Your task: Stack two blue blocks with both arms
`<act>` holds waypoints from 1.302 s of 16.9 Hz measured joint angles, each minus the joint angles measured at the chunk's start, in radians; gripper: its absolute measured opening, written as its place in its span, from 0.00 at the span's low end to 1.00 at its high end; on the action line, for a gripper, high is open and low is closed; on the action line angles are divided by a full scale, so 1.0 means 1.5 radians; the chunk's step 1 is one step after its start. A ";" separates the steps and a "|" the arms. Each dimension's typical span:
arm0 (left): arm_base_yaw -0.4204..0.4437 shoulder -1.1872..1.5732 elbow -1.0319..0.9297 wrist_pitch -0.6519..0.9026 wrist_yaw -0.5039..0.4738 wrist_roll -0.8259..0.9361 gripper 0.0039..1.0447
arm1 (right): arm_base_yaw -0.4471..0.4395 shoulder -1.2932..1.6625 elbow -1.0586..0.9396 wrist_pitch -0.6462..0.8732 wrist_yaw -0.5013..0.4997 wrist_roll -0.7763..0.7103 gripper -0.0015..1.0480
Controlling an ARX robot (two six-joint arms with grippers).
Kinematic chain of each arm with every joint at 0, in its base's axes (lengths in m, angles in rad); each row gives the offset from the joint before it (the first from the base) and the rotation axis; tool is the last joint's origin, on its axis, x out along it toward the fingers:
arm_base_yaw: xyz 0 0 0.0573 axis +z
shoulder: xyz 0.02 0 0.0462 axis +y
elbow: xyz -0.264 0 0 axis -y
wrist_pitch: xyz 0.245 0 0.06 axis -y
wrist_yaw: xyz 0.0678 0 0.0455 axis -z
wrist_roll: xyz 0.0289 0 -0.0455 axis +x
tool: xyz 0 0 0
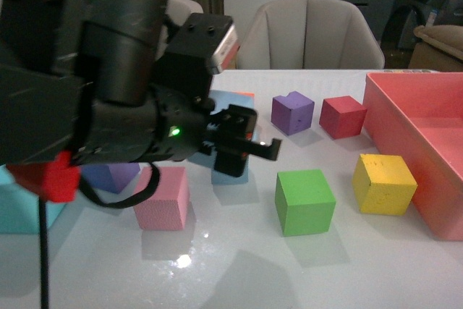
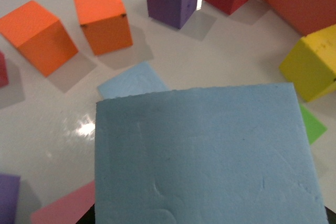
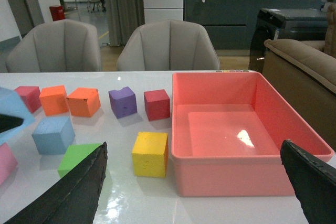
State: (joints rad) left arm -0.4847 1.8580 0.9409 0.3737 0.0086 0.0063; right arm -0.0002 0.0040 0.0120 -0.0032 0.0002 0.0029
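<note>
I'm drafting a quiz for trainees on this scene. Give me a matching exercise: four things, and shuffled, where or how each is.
1 lifted blue block
2 second blue block
3 yellow cube
4 pink tray

A empty
B on the table by the orange cubes
C gripped in the air
D between green cube and tray

Pairs: 1-C, 2-B, 3-D, 4-A

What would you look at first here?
The big black left arm fills the left of the front view, with a green light glowing on it. The left gripper holds a sky-blue block that fills the left wrist view, and a pink bin sits on the right.
</note>
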 joint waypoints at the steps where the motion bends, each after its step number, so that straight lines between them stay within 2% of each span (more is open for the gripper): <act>1: -0.011 0.018 0.027 -0.009 -0.008 -0.003 0.46 | 0.000 0.000 0.000 0.000 0.000 0.000 0.94; 5: -0.035 0.114 0.140 -0.060 -0.033 -0.026 0.46 | 0.000 0.000 0.000 0.000 0.000 0.000 0.94; 11: -0.001 0.230 0.305 -0.128 -0.081 -0.094 0.46 | 0.000 0.000 0.000 0.000 0.000 0.000 0.94; 15: 0.022 0.280 0.335 -0.130 -0.119 -0.094 0.46 | 0.000 0.000 0.000 0.000 0.000 0.000 0.94; 22: 0.025 0.283 0.336 -0.112 -0.121 -0.089 0.47 | 0.000 0.000 0.000 0.000 0.000 0.000 0.94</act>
State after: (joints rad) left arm -0.4477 2.2826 1.4452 0.2058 -0.1722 -0.1272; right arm -0.0002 0.0040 0.0120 -0.0032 0.0002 0.0029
